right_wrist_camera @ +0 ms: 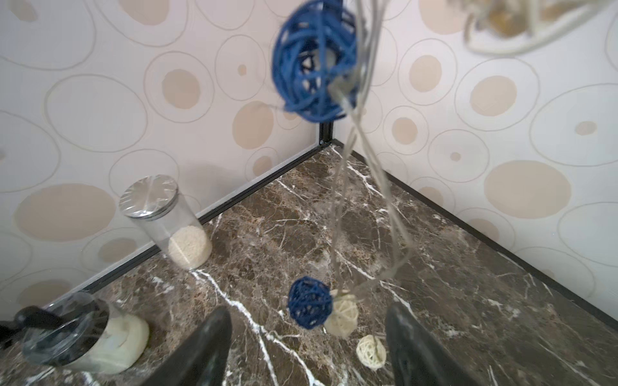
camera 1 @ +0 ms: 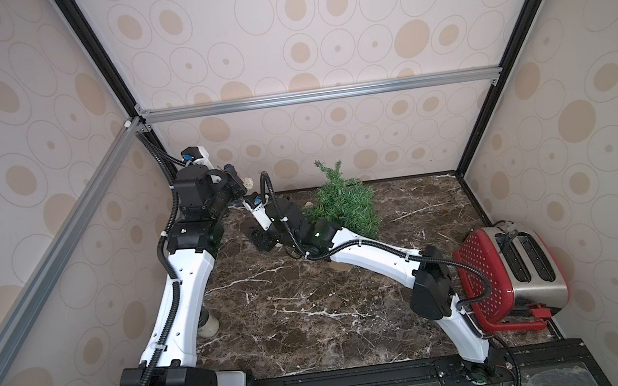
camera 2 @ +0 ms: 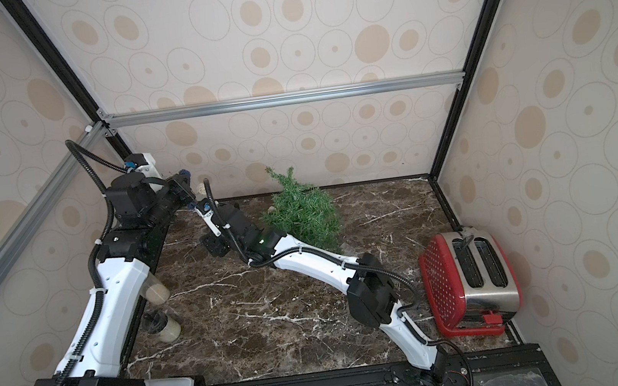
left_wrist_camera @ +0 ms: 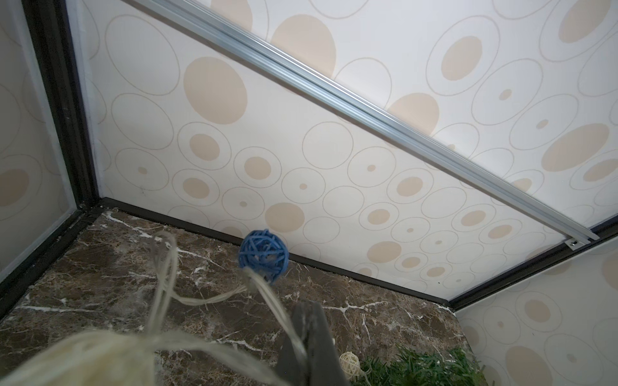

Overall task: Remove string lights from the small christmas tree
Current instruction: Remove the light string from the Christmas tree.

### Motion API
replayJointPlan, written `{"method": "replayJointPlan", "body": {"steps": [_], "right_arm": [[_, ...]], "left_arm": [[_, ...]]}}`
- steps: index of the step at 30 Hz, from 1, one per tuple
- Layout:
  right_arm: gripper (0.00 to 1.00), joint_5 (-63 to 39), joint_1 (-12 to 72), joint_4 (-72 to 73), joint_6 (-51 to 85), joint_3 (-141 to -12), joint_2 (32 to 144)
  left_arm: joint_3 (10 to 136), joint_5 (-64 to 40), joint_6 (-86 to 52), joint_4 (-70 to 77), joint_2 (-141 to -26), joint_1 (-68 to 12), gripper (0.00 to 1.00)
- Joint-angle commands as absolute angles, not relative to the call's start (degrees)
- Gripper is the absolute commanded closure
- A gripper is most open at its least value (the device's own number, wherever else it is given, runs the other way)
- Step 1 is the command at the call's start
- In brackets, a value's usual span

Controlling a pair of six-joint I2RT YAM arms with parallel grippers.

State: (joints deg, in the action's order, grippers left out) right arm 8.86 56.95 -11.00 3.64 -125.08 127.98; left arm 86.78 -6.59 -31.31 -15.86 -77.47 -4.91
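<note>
Left wrist view — left hand (left_wrist_camera: 306,317) clamped on the string lights (left_wrist_camera: 263,254), raised over tabletop (camera 1: 314,313) | right hand (right_wrist_camera: 307,310) spread wide beneath the hanging strand | small christmas tree (camera 1: 344,201) at rear

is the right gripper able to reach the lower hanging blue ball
Probably yes: the right gripper stands open, and the lower blue ball of the string lights hangs just ahead, in line with the gap, nothing solid between.
</note>
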Motion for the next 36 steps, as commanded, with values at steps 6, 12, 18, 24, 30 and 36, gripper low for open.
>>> {"method": "replayJointPlan", "body": {"steps": [6,12,18,24,30,36], "right_arm": [[0.29,1.72,54.29,-3.89,6.77,-129.92,131.02],[0.76,-1.82,54.01,-2.98,8.25,-131.22,132.01],[1.0,-1.62,53.82,-2.52,9.97,-133.68,131.51],[1.0,-1.07,53.59,-3.34,12.46,-135.27,130.52],[1.0,1.02,53.11,-6.98,13.64,-138.41,130.62],[1.0,1.62,52.24,-8.88,14.62,-140.42,130.58]], "left_arm": [[87.51,-11.42,-34.1,-14.61,-73.66,-4.75,1.0],[86.95,-14.73,-36.64,-12.85,-73.83,-4.74,1.0],[83.67,-12.98,-37.01,-12.26,-72.59,-4.75,0.8],[79.4,-7.81,-37.27,-12.98,-69.74,-4.72,0.46],[71.81,-0.83,-38.39,-10.24,-63.22,-4.74,0.22],[60.79,-0.83,-39.95,-4.74,-56.46,-4.7,0.17]]}}
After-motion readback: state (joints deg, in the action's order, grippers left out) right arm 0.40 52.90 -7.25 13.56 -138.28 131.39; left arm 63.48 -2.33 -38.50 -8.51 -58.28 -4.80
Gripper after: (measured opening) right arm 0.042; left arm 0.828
